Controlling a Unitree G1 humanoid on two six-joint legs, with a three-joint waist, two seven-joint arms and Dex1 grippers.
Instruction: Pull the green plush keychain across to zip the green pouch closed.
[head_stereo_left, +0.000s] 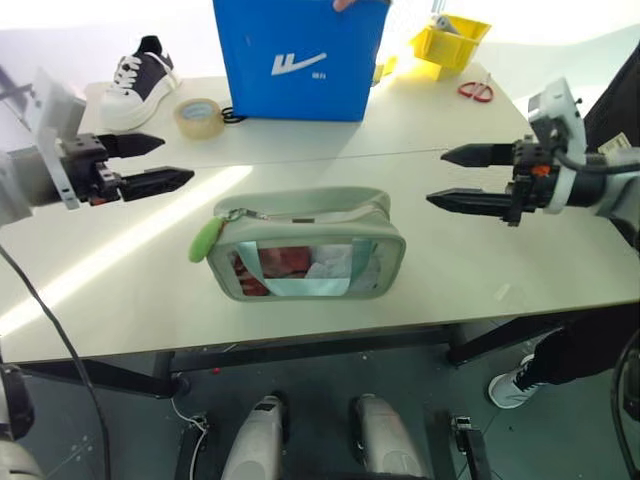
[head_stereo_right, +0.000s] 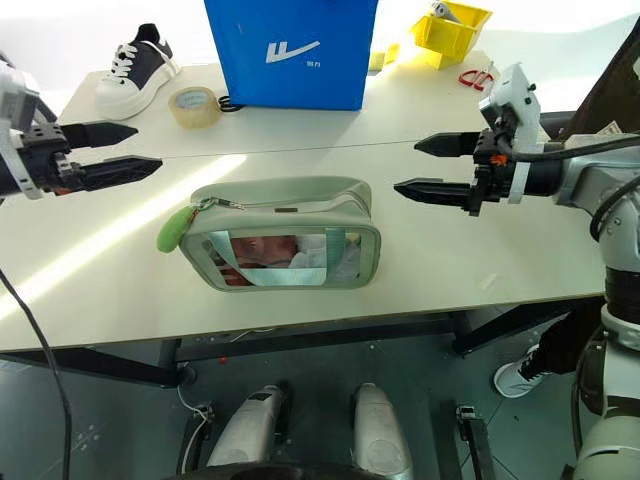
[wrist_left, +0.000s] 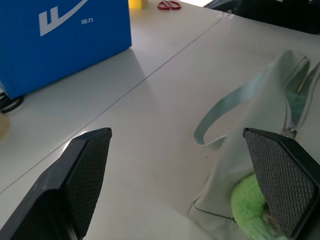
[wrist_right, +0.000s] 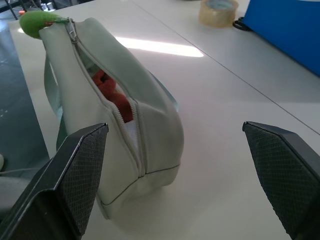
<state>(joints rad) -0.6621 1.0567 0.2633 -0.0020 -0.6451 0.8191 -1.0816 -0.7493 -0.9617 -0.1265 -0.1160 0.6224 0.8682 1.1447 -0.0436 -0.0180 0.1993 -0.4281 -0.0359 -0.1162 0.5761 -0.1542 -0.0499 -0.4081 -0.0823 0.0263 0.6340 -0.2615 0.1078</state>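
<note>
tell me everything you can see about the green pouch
The green pouch is a pale sage-green, boxy soft case with rounded corners, lying on the white table. Its clear window faces the camera and shows red and light-blue contents. The top zipper is open, with red items showing through the gap. A wide teal strap hangs down over the window. A lime-green plush keychain hangs from the zipper pull at the pouch's left end. Neither tool touches it.
</note>
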